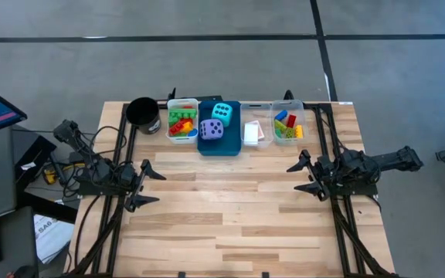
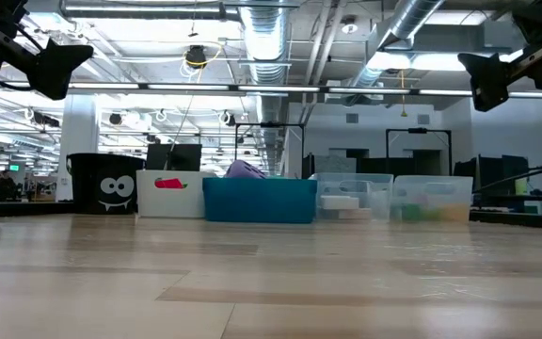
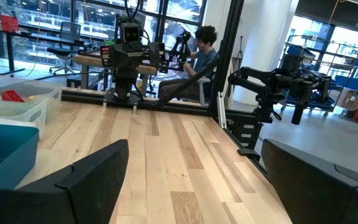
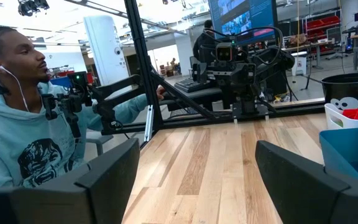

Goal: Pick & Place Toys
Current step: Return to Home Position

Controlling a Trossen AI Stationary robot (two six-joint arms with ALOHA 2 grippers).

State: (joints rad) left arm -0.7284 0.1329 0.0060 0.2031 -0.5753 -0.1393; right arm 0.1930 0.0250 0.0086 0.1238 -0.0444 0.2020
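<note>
The toys lie in a row of bins at the table's far edge. Coloured bricks [image 1: 181, 123] fill a white bin [image 1: 182, 103]. A cyan die [image 1: 222, 113] and a purple die [image 1: 212, 130] sit in a blue bin [image 1: 231, 147]. White cards [image 1: 253, 133] rest in a clear bin, and more bricks [image 1: 287, 126] in another clear bin [image 1: 298, 108]. My left gripper [image 1: 159, 188] hovers open at the table's left side, pointing level toward the middle. My right gripper [image 1: 292, 177] hovers open at the right side, facing it. Neither has anything between its fingers.
A black cup [image 1: 142, 113] stands left of the white bin. Black frame rails [image 1: 338, 232] run along both sides of the table. Bare wood [image 1: 230, 208] lies between the grippers. A person in a hoodie [image 4: 23, 124] sits beyond the table's left edge, another person [image 3: 201, 53] beyond its right edge.
</note>
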